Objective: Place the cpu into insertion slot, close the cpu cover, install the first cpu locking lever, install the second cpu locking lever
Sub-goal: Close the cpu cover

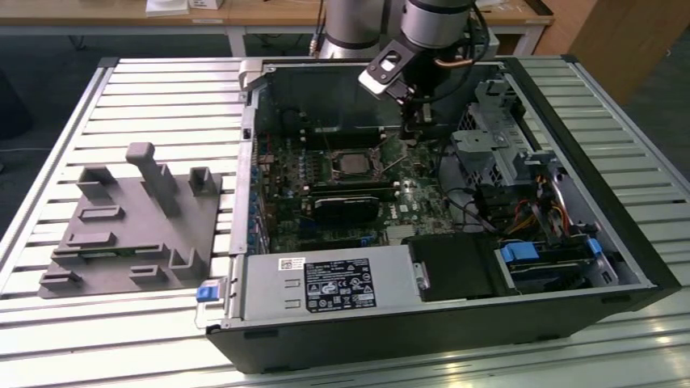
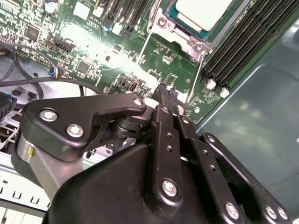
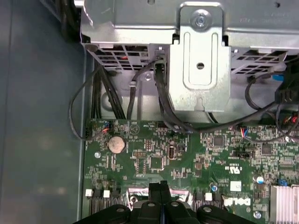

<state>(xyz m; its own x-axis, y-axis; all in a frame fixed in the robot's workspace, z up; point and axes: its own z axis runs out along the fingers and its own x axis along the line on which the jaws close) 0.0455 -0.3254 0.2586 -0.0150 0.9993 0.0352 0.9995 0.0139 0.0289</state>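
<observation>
The cpu (image 2: 203,10) lies seated on the motherboard (image 2: 88,56), with the cpu cover (image 2: 180,38) apparently down over it. The tool (image 2: 164,89), fingertips pressed together and empty, hovers near a wire locking lever (image 2: 197,74) that seems unlatched. Judged: first-lever step, which calls for pressing the lever down under its catch.

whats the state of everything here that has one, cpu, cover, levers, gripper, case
cpu: seated, metal top up
cpu cover: down around the cpu's edges
locking levers: both look raised, not latched
gripper: shut, tips together just above the board
computer case: side open, insides exposed
</observation>
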